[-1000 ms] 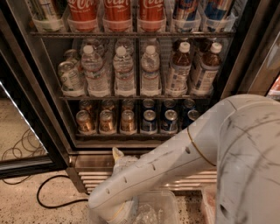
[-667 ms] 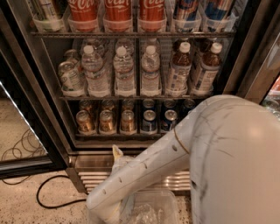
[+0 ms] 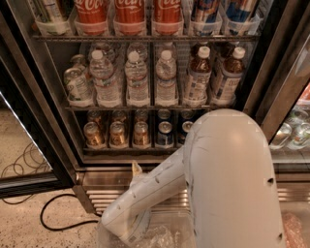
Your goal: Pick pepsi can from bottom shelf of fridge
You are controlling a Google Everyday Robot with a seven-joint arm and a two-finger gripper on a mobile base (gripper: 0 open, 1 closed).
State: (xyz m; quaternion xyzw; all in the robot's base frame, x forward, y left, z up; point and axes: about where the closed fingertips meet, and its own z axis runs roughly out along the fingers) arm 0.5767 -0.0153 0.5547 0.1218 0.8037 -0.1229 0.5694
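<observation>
The fridge (image 3: 46, 92) stands open in front of me. Its bottom shelf (image 3: 121, 149) holds gold-brown cans (image 3: 117, 133) on the left and blue pepsi cans to their right. One pepsi can (image 3: 164, 133) shows in full, and another (image 3: 186, 129) is partly hidden behind my white arm (image 3: 227, 179). My arm runs down and left from its large elbow. My gripper (image 3: 136, 169) is low in front of the ribbed steel base, below the shelf and apart from the cans. Only a cream tip of it shows.
Water bottles (image 3: 137, 80) and brown drink bottles (image 3: 197, 80) fill the middle rack. Red Coca-Cola cans (image 3: 129, 12) stand on the top rack. The glass door (image 3: 24, 140) hangs open at left. A black cable (image 3: 53, 218) lies on the floor. Crumpled clear plastic (image 3: 160, 237) lies below my arm.
My arm's large white elbow has shifted left and now covers the right end of the bottom shelf. The gripper end has stayed near the fridge base.
</observation>
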